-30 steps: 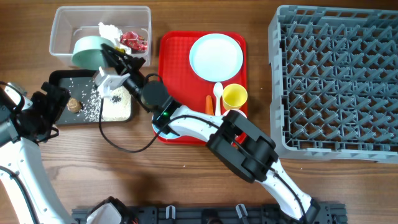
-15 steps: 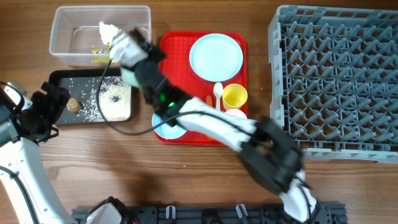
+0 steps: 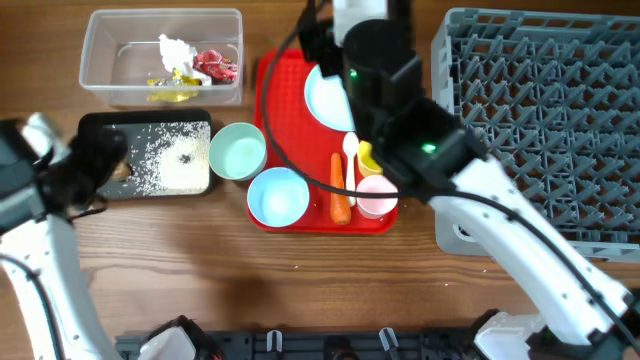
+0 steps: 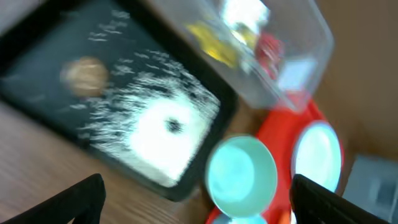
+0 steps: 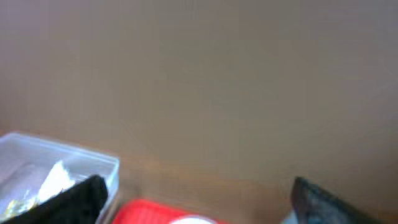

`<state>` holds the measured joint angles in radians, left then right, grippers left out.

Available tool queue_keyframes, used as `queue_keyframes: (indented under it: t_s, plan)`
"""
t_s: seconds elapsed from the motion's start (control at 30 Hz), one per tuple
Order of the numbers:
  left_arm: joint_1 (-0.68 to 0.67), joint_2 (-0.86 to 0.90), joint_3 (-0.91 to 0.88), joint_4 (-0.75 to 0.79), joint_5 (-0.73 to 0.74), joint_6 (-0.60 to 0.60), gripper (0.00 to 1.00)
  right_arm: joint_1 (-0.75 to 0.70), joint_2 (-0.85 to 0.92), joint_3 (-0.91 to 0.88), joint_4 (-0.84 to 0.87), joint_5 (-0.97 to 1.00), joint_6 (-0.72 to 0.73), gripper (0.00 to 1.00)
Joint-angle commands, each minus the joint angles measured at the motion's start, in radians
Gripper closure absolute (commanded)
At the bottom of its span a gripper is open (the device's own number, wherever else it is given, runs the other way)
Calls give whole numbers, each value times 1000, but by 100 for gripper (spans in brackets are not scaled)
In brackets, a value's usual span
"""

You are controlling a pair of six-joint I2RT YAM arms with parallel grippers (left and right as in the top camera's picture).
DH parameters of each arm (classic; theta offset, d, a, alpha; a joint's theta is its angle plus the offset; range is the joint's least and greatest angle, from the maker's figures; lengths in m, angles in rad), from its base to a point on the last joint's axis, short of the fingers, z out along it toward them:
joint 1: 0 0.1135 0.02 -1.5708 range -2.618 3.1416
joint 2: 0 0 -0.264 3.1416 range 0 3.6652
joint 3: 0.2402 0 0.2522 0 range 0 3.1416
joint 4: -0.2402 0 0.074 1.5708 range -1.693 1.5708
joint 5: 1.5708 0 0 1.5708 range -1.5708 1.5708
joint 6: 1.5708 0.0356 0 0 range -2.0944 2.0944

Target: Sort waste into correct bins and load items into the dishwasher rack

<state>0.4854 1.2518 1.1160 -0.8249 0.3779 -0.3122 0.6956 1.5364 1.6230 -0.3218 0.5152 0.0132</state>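
Over table [image 3: 300,300], hands [image 4: 200,198] [image 5: 199,200] spread, seemingly empty

The right arm [image 3: 520,240] and left arm [image 3: 42,268] are white tubular links with bulky black joint housings, the right one carrying two small green lights and a thin black cable looping at nine o'clock.

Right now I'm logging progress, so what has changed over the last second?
The right gripper let go of the teal bowl, now upright on the table beside the black tray, and swung away over the red tray. Rice, wrappers and plate stayed put.
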Motion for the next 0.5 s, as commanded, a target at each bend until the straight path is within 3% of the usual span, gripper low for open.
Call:
queue_keyframes:
  t_s: [0.0, 0.27, 0.47]
  plan:
    - [-187, -2, 17, 37, 11, 98, 4, -53, -71, -4, -120, -235, 129, 0]
    - [-589, 71, 17, 109, -118, 101, 0, -153, -87, -4, -325, -288, 243, 0]
    - [-766, 237, 17, 151, -194, 119, 0, -284, -87, -4, -422, -375, 286, 1]
